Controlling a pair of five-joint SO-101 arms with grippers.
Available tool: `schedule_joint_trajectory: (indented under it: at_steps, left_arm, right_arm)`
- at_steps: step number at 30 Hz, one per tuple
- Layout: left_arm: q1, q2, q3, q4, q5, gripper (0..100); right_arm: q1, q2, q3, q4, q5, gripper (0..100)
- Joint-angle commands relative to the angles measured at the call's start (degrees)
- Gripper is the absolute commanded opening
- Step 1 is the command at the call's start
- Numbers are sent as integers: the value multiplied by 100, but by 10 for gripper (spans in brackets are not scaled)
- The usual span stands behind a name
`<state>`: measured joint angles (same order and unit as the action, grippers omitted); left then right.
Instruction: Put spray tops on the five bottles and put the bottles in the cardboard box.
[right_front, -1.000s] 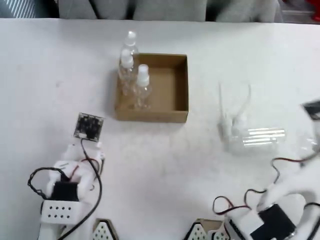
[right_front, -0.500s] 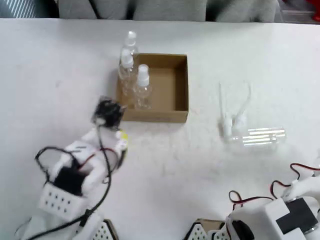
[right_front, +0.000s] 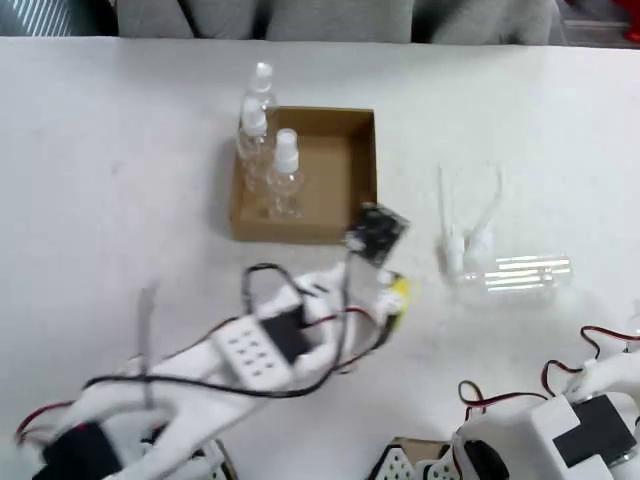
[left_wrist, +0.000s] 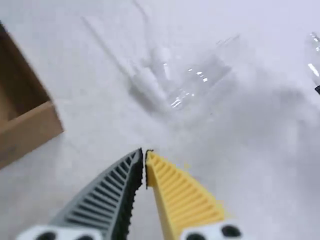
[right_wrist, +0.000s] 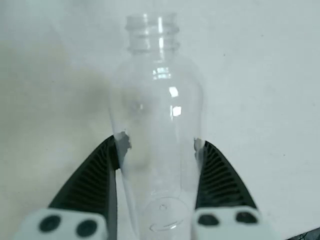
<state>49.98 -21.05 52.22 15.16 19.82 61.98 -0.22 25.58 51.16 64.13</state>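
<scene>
The cardboard box (right_front: 355, 170) stands mid-table with three capped bottles (right_front: 285, 175) at its left side. Right of it lie two loose spray tops (right_front: 455, 245) (left_wrist: 150, 85) with long tubes, touching a clear bottle (right_front: 515, 275) (left_wrist: 200, 77) on its side. My left gripper (right_front: 397, 292) (left_wrist: 145, 152) is shut with nothing in it, low over the table between the box's front right corner and the spray tops. At the table's near right, my right gripper (right_wrist: 159, 142) is shut on an uncapped clear bottle (right_wrist: 160, 115), its neck pointing away from the wrist.
The left arm (right_front: 250, 350) stretches across the front middle of the table. The right arm's base (right_front: 560, 440) sits at the near right corner. The box's front corner (left_wrist: 30, 125) lies close beside the left gripper.
The left arm has swung right, from the box's front left corner to in front of its right corner. The right arm drew back toward the near right edge, then stayed put.
</scene>
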Motion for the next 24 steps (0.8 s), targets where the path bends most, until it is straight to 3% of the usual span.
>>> schedule_joint_trajectory:
  at_steps: [1, 13, 24]
  left_arm:
    - [277, 1077, -1037, -413, 88, 24]
    - [277, 3459, -3736, -378, 88, 27]
    - [136, 5516, -6312, 580, 105, 27]
  right_arm:
    - [75, -75, -18, 136, -62, 15]
    - [119, -75, -18, 171, -62, 15]
    - [119, -119, 308, 163, -62, 15]
